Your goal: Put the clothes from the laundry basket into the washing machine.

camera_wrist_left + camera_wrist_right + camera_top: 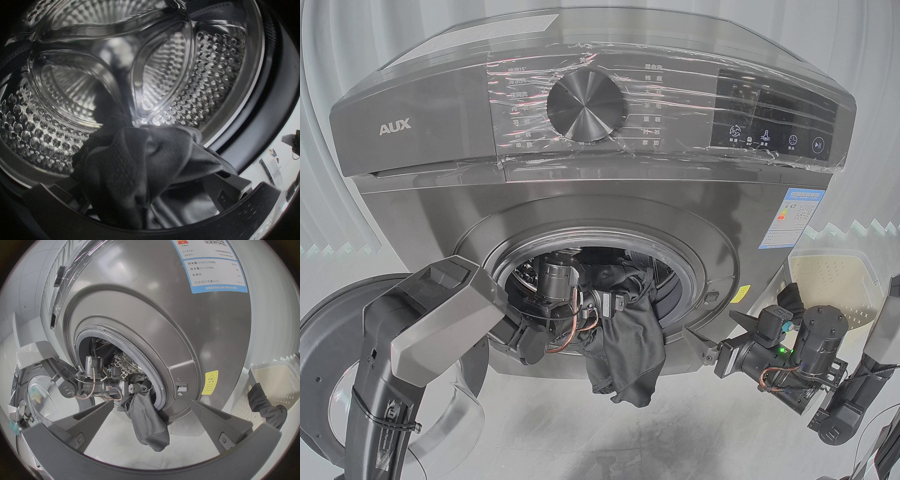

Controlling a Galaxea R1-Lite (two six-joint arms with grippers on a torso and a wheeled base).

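A dark garment (631, 344) hangs over the lower rim of the washing machine (425, 212) opening, part in the drum and part dangling outside. My left gripper (143, 187) is inside the drum (200, 78), its fingers (231, 187) spread wide with the bunched garment (140, 162) lying between them. My right gripper (722, 337) is open and holds nothing, low at the right of the opening, beside the laundry basket (837, 275). Another dark cloth (794, 297) drapes over the basket's near rim. In the right wrist view the garment (147, 418) droops below the opening, and the basket (281, 377) stands farther off.
The machine's round door (337, 350) stands swung open at the left, behind my left arm. Pale floor (706, 431) stretches below the opening. The control panel with its dial (584, 103) is above.
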